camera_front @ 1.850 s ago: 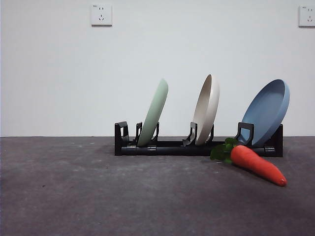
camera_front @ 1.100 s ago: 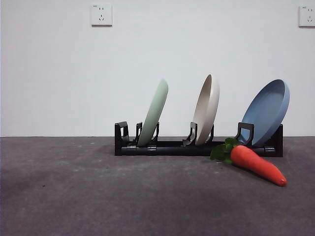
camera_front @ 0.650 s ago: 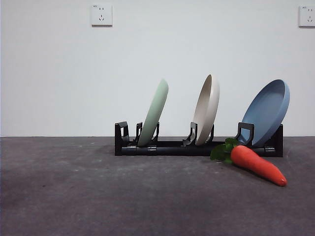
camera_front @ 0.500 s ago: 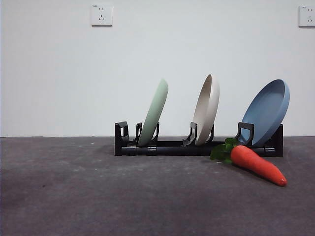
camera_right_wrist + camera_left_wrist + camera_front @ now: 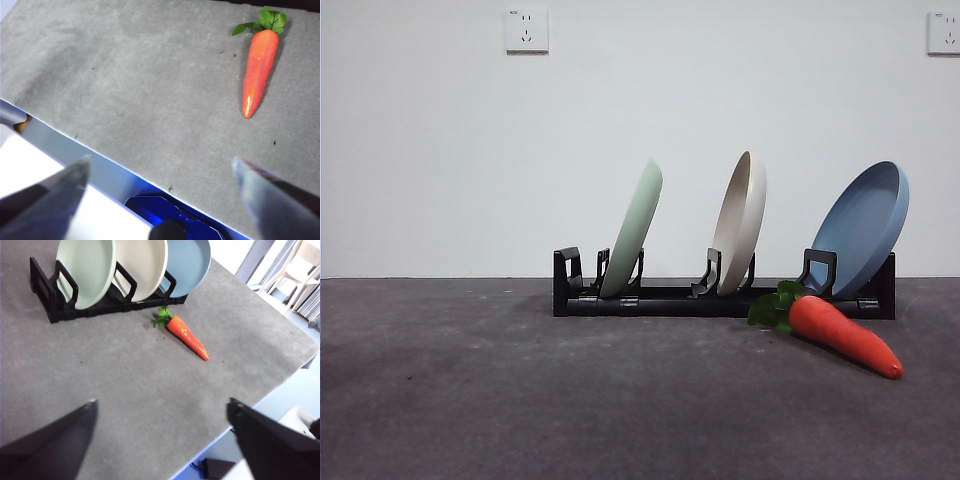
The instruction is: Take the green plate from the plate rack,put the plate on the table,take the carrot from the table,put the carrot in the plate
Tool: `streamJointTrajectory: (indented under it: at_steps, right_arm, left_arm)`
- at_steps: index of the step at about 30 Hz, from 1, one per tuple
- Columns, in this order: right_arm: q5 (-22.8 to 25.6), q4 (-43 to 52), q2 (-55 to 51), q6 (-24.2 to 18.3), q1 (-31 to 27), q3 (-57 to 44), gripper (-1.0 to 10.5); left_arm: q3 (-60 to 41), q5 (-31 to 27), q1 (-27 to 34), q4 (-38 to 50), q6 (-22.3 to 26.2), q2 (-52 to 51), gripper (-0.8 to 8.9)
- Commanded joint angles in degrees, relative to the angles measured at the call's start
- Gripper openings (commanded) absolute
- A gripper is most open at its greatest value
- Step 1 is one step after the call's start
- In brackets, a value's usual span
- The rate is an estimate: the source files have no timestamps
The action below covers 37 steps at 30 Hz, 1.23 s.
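Observation:
The green plate (image 5: pixel 633 229) stands on edge in the left slot of the black plate rack (image 5: pixel 720 299); it also shows in the left wrist view (image 5: pixel 85 271). The carrot (image 5: pixel 842 335) lies on the table (image 5: pixel 520 400) just in front of the rack's right end, leaves toward the rack; it shows in the left wrist view (image 5: pixel 187 334) and the right wrist view (image 5: pixel 257 70). My left gripper (image 5: pixel 161 407) is open, high above the table's near part. My right gripper (image 5: pixel 161 165) is open above the table's front edge. Neither shows in the front view.
A cream-white plate (image 5: pixel 740 222) stands in the rack's middle slot and a blue plate (image 5: pixel 861 228) leans in the right slot. The table's front edge (image 5: pixel 100 150) drops to the floor. Chairs (image 5: pixel 300 270) stand beyond the table's side.

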Motion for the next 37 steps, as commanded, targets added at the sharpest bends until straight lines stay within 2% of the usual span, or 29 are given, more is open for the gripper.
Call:
streamJointTrajectory:
  at_steps: [1,7,12,26,37]
  right_arm:
    - [-0.2,0.2,0.0,0.4,-0.1,0.2,6.6]
    - [-0.2,0.2,0.1,0.4,-0.1,0.2,6.6]
    - [-0.2,0.2,0.4,0.4,-0.1,0.2,6.6]
    - [-0.2,0.0,0.8,0.4,-0.1,0.2,6.6]
    - [-0.2,-0.3,0.8,0.4,-0.1,0.2,6.6]
  left_arm:
    - [0.4,0.2,0.1,2.8,-0.8,1.9,5.33]
    - [3.5,0.3,-1.3,9.6,-0.8,9.6,5.33]
    - [9.2,-0.3,-5.0,16.2,-0.8,19.4,5.33]
    - [30.9,-13.9,-17.7,30.1,1.3,53.7,5.33]
    - [44.3,-17.9,-20.3,35.4,2.7,76.9,5.32]
